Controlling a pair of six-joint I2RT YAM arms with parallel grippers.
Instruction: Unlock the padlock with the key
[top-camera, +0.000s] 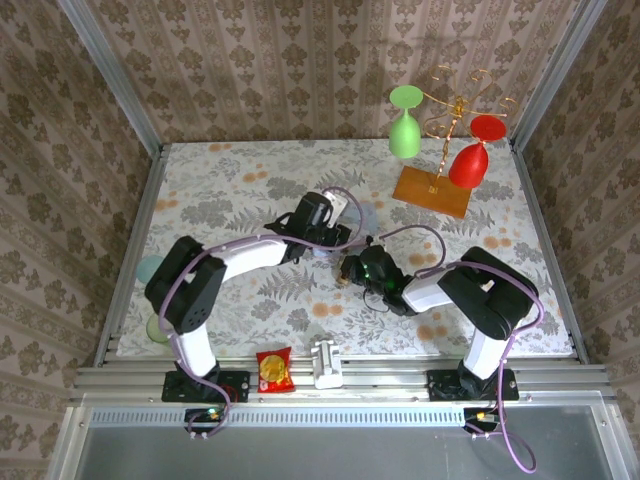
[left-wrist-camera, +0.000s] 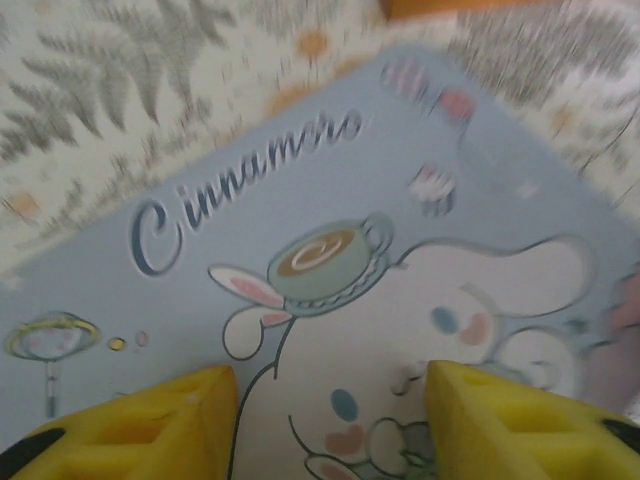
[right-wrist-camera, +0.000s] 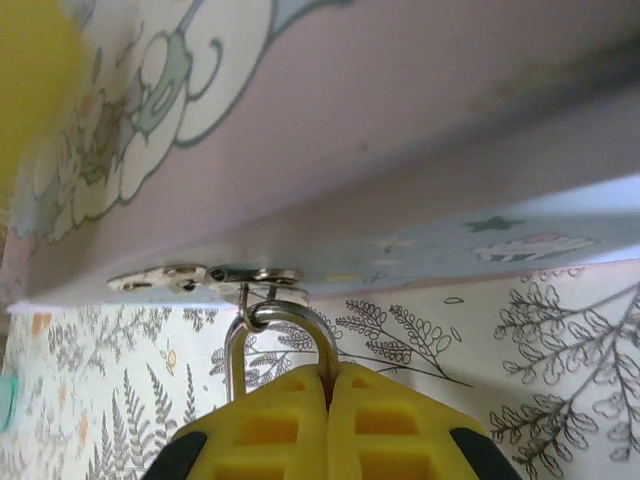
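Hanging from the silver metal hasp (right-wrist-camera: 200, 275) on the pale blue rectangular cartoon tin (right-wrist-camera: 520, 235), the padlock (right-wrist-camera: 310, 320) shows only its thin silver U-shaped shackle; its body is hidden behind the yellow fingers. The right gripper (right-wrist-camera: 328, 385) has its jaws pressed together, pinching one leg of that shackle. The left gripper (left-wrist-camera: 330, 400) hovers over the tin's printed lid, jaws spread wide, gripping nothing. Both grippers sit mid-table above the floral-patterned cloth (top-camera: 250, 190).
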